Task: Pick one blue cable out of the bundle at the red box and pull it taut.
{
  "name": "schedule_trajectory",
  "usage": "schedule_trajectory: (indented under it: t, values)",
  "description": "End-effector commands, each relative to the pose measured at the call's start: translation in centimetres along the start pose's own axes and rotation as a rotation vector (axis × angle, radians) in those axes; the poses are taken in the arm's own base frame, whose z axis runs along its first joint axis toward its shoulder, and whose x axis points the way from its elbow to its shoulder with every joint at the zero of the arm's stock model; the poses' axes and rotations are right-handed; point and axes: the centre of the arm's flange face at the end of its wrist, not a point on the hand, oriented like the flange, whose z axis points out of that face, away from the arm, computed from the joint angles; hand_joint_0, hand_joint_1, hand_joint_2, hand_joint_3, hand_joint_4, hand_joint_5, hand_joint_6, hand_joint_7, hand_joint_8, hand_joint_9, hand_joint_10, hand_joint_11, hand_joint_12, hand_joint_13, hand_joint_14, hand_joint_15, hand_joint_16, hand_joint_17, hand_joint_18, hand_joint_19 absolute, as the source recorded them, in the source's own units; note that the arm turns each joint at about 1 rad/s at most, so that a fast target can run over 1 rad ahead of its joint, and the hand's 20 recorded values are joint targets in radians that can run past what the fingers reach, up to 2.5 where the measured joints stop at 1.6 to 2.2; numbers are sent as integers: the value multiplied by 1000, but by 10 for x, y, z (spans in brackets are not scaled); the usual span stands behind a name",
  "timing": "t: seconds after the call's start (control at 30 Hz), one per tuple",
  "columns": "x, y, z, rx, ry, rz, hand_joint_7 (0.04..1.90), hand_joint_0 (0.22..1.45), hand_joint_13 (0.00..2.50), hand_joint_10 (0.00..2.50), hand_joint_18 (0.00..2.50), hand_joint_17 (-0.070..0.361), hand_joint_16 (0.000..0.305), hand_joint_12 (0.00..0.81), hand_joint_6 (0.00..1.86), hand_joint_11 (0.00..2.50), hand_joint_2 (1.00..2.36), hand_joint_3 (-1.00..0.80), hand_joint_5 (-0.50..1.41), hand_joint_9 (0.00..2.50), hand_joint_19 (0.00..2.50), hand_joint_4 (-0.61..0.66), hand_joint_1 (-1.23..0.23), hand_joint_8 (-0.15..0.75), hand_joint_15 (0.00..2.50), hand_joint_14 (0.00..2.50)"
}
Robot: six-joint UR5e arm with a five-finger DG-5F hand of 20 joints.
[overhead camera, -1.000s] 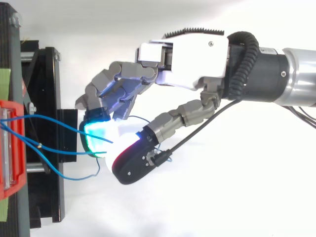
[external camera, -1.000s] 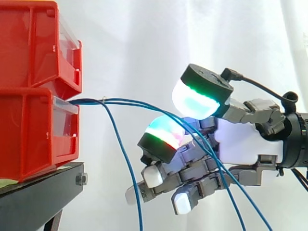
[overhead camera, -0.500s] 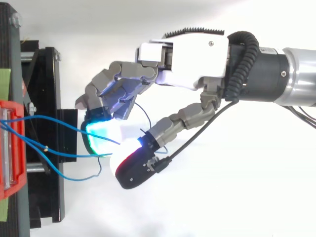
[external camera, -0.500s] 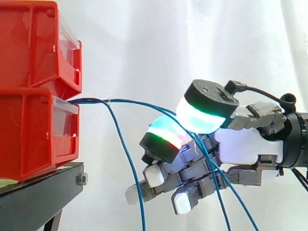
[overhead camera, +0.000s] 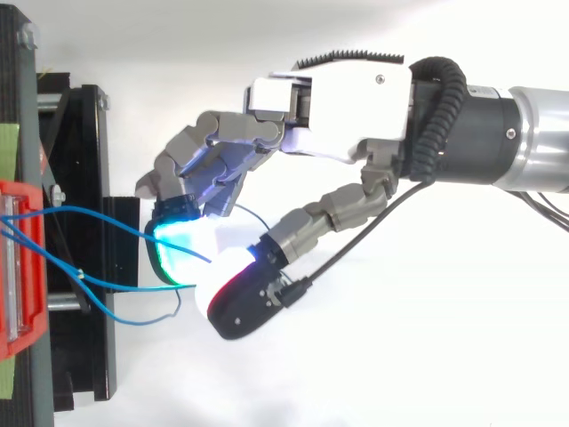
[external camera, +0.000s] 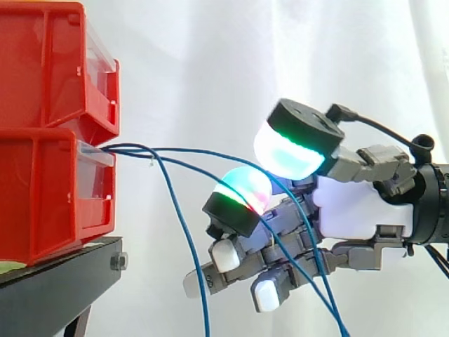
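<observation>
Two red bins [external camera: 49, 133] are stacked on a black stand [external camera: 56, 281] at the left. A bundle of thin blue cables [external camera: 175, 149] comes out of the lower bin's front. One strand [external camera: 189, 246] hangs straight down. Two others sag rightward and run across my hand [external camera: 351, 210], which hovers right of the bins at cable height. In the top view these cables [overhead camera: 98, 213] lead from the bin's edge [overhead camera: 22, 258] into my hand [overhead camera: 347, 98], and their ends are hidden there. No strand looks taut.
A white curtain hangs behind everything. The black stand [overhead camera: 84, 249] juts out under the bins toward my hand, and the arm [overhead camera: 498, 133] comes in from the right.
The hand's upper glowing pad dropped toward the lower one half a second ago and has since lifted slightly. The cables across the hand have sagged and shifted a little lower.
</observation>
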Motion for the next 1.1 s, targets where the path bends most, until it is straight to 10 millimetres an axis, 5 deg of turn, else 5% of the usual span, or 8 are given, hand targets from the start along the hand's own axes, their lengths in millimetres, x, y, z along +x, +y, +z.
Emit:
schedule_trajectory:
  t: [0.0,0.27,0.53,0.7,1.07]
  values:
    - [0,0,0,-1,0,1,1059,560,445,14,801,138,61,406,861,664,1000,-500,-134,801,538,201,-681,350,219,6]
    - [-1,1,0,-2,-2,2,1085,607,448,14,798,134,60,397,861,676,1009,-395,-131,819,551,195,-696,348,223,6]
    - [0,2,0,-3,1,2,1025,553,447,12,801,138,61,407,860,673,1001,-485,-128,831,551,209,-592,356,222,6]
    - [0,4,0,-4,0,2,1012,603,428,14,758,135,60,398,803,619,1009,-390,-111,822,557,207,-506,344,221,6]
    - [0,5,0,-7,-1,1,1080,585,391,12,712,135,60,401,780,644,1020,-163,-111,779,553,172,-634,351,226,7]
